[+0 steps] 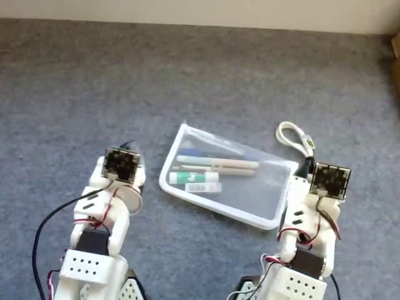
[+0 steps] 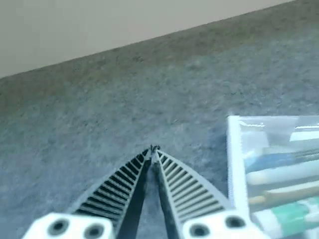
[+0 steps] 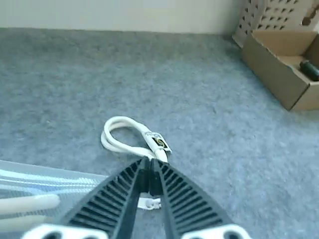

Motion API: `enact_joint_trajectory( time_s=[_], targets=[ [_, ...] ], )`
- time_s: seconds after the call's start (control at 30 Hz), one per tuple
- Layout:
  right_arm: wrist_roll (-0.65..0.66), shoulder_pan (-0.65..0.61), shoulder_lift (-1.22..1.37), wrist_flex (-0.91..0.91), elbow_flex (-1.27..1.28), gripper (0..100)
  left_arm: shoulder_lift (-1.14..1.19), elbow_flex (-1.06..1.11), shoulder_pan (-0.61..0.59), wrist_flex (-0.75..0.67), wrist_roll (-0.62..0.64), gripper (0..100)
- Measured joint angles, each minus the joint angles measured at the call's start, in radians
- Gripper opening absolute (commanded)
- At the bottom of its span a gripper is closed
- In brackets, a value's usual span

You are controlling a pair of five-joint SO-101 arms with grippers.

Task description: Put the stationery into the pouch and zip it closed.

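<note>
One clear rectangular pouch, looped white cord, grey carpet

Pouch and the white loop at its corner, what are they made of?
Pouch: looks like clear flexible plastic, slightly frosted; the pens show through. Cord loop: white, smooth, probably silicone or rubber, since it lies in soft curves.

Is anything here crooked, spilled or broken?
Only mildly: the clear pouch lies askew between the two arms, and its white strap loops out from the far corner. The pens sit inside; nothing looks spilled or damaged.
</note>
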Motion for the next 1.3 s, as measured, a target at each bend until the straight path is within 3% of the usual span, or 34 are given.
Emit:
enact_joint_trajectory(
  time_s=[0.43, 0.6, 0.7, 0.87, 1.3],
  targets=[
    [0.000, 0.035, 0.000, 0.388, 0.000, 0.5, 0.000, 0.049, -0.232, 0.005, 0.000, 1],
    [-0.002, 0.038, 0.000, 0.499, 0.000, 0.5, 0.000, 0.049, -0.261, 0.164, 0.000, 1],
    [-0.078, 0.038, 0.000, 0.560, 0.000, 0.5, 0.000, 0.049, -0.261, 0.307, 0.000, 1],
    [-0.157, 0.069, 0.000, 0.589, 0.000, 0.5, 0.000, 0.049, -0.261, 0.457, 0.000, 1],
    [-0.167, 0.167, 0.000, 0.591, 0.000, 0.5, 0.000, 0.049, -0.261, 0.468, 0.000, 1]
  ],
)
